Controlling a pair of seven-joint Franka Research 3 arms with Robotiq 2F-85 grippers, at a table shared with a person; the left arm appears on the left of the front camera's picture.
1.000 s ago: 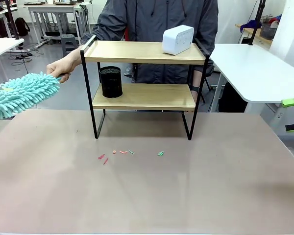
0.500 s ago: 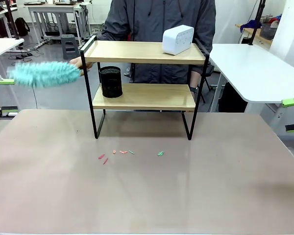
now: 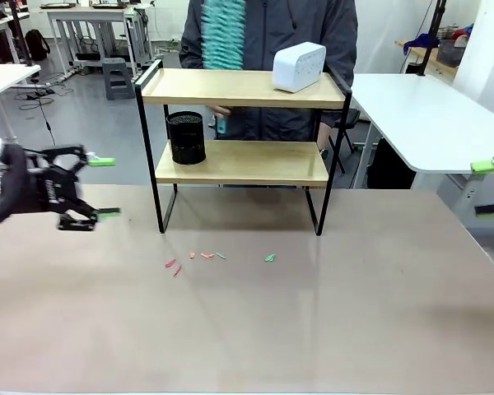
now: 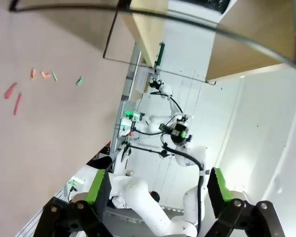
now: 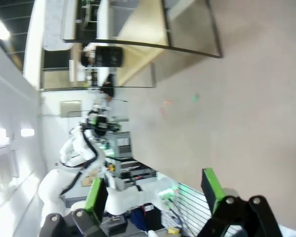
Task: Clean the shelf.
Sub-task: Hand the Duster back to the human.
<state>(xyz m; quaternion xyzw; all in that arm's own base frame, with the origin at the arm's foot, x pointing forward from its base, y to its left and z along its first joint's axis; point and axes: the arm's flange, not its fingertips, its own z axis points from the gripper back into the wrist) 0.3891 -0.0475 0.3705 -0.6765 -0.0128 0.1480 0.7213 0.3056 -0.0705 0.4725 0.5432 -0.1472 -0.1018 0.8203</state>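
The shelf (image 3: pixel 239 162) stands at the table's far middle, with a white box (image 3: pixel 299 66) on its top board and a black mesh cup (image 3: pixel 186 137) on the lower one. Behind it a person holds a teal fluffy duster (image 3: pixel 225 33) upright above the top board. My left gripper (image 3: pixel 105 188) hangs open and empty at the table's left edge, left of the shelf. The right gripper (image 3: pixel 492 189) is open at the far right edge. In the left wrist view the shelf (image 4: pixel 148 29) lies ahead of the open left gripper (image 4: pixel 158 185). The right gripper (image 5: pixel 154 192) also stands open in its own view.
Small red and green scraps (image 3: pixel 206 256) lie on the table (image 3: pixel 313 329) just in front of the shelf, also seen as scraps (image 4: pixel 44 75) from the left wrist. White tables stand to the right (image 3: pixel 428 115) and far left.
The person took the duster away from my left side and swung it up behind the top board. My left gripper opened wider and moved right into view. The right gripper has just begun to move.
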